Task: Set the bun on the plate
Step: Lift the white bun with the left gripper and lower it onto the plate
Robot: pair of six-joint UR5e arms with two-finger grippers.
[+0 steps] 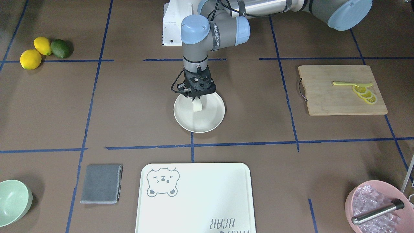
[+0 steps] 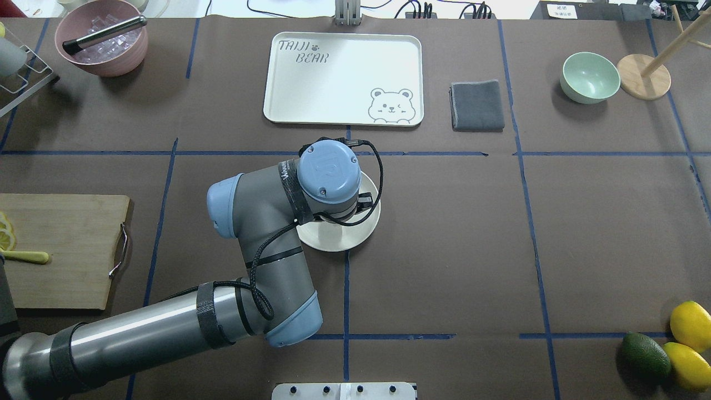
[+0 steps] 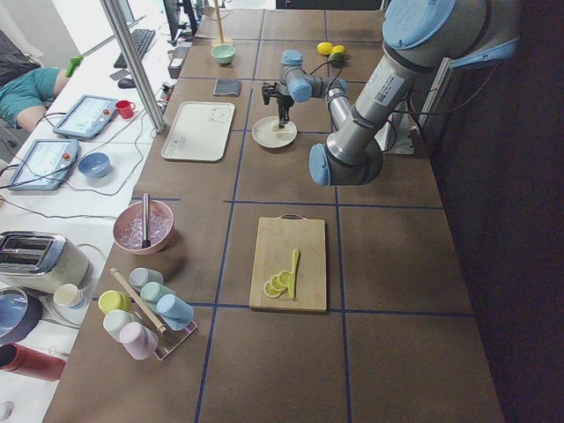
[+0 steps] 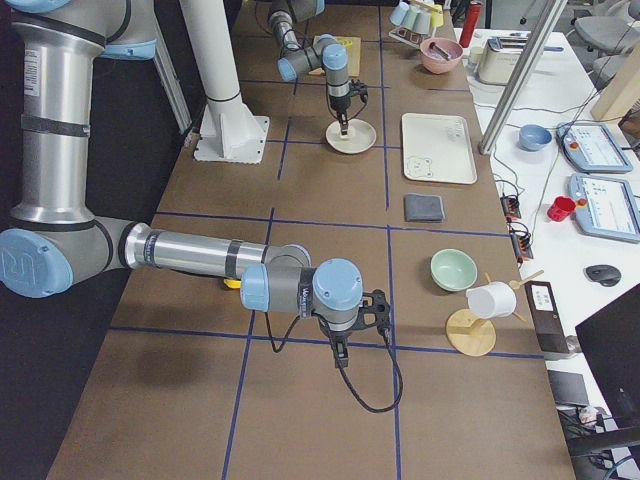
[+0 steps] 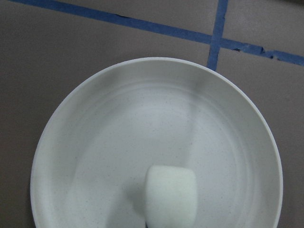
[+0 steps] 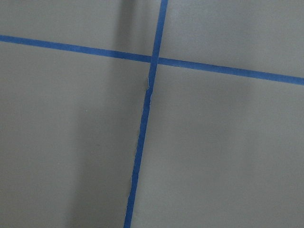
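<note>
The cream-white plate [image 1: 207,124] lies near the table's middle, at a crossing of blue tape lines. My left gripper [image 1: 196,98] points straight down over the plate's robot-side half, shut on the small white bun [image 1: 197,105]. In the left wrist view the bun [image 5: 171,194] hangs just over the plate's [image 5: 71,142] inner surface; whether it touches is unclear. From overhead the left wrist hides the bun and much of the plate [image 2: 339,241]. My right gripper [image 4: 341,362] hovers low over bare table far from the plate; I cannot tell if it is open or shut.
A bear-printed tray [image 1: 194,194] and a folded grey cloth [image 1: 101,183] lie beyond the plate. A cutting board [image 1: 339,94] holds lemon slices and a yellow knife. A pink ice bowl [image 1: 375,207], a mint bowl [image 1: 13,202] and lemons with an avocado [image 1: 45,50] sit near the corners.
</note>
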